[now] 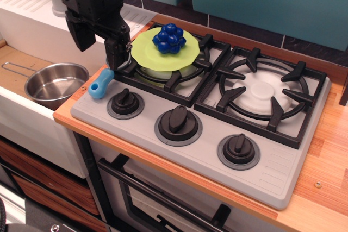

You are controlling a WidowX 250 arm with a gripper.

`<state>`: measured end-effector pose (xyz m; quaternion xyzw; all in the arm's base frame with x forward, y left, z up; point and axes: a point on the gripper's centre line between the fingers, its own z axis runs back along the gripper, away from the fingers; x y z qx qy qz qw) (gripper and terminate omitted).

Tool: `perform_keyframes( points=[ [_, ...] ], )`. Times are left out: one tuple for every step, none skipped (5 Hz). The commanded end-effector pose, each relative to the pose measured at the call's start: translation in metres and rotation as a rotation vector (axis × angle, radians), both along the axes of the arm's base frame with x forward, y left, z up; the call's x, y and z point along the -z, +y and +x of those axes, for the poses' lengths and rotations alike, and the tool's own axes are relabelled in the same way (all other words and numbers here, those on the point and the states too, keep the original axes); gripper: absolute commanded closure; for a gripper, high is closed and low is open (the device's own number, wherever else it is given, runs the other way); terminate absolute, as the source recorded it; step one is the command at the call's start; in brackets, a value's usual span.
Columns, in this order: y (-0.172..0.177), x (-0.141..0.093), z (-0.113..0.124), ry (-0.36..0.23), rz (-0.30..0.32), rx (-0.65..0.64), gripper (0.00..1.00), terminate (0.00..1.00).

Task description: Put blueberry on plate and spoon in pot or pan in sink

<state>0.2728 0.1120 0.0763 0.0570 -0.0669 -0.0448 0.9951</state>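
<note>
So blueberry (169, 38) is on plate (147, 52), done; spoon (101, 83) left of plate, not in pot (54, 84) yet. Gripper (98, 44) above spoon, jaws apart, nothing gripped.

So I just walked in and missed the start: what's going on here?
A robot arm is working a toy kitchen. The blueberry sits on the plate on the left burner. The gripper hangs over the spoon, which lies on the stove's left edge. The pot waits empty in the sink.
</note>
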Motion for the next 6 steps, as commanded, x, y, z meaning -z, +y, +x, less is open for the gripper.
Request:
perform_keyframes(
  points=[
    [0.003,0.009,-0.009,-0.048,0.002,-0.038,0.0,0.0],
    [0.006,0.018,-0.011,-0.063,-0.011,-0.036,0.0,0.0],
    [0.008,0.027,-0.012,-0.083,-0.027,-0.035,0.0,0.0],
    [0.009,0.032,-0.012,-0.1,-0.034,-0.031,0.0,0.0],
    [0.01,0.034,-0.015,-0.107,-0.048,-0.018,0.0,0.0],
    [0.011,0.039,-0.018,-0.129,-0.059,-0.011,0.0,0.0]
  ],
)
